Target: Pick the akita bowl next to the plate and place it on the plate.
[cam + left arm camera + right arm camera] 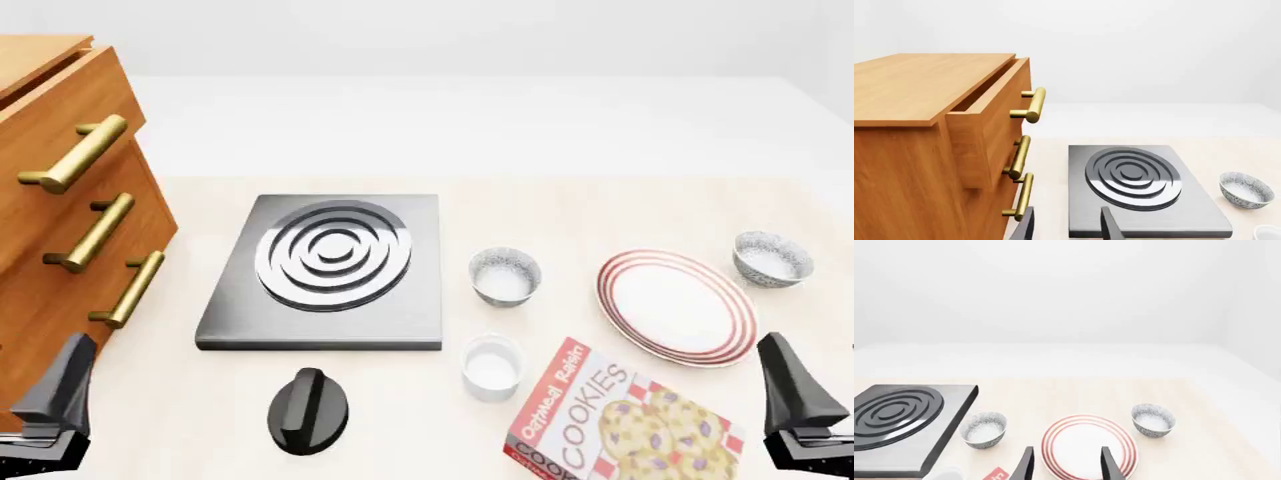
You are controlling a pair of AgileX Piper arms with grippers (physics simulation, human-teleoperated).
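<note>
- We see the plate (677, 306) lying flat on the table (561, 210), over on the right side.
- Two speckled bowls look the same. One bowl (771, 258) sits just beside the plate's far right edge, almost touching it. The other bowl (505, 276) sits between the plate and the stove burner (327, 268), a little more apart from the plate.
- We think the akita bowl is the one at the far right, because it sits closest to the plate. We cannot be fully sure, since both are near it.
- Nothing lies on the plate, so the job is not yet begun.
- Our right gripper (806, 410) waits low at the near right edge. In its wrist view its two fingers (1108, 464) stand apart with nothing between them, so it is open. It points at the plate and both bowls, ready to reach.
- Our left gripper (47, 408) waits at the near left edge. Its fingers (1110, 226) also stand apart and hold nothing. It faces the wooden drawers (67, 200), far from the bowls.
- The right arm is nearer, so we think it should do the picking.
- A white cup (491, 366) and a cookie box (621, 418) sit near the plate, so we must not bump them.
</note>
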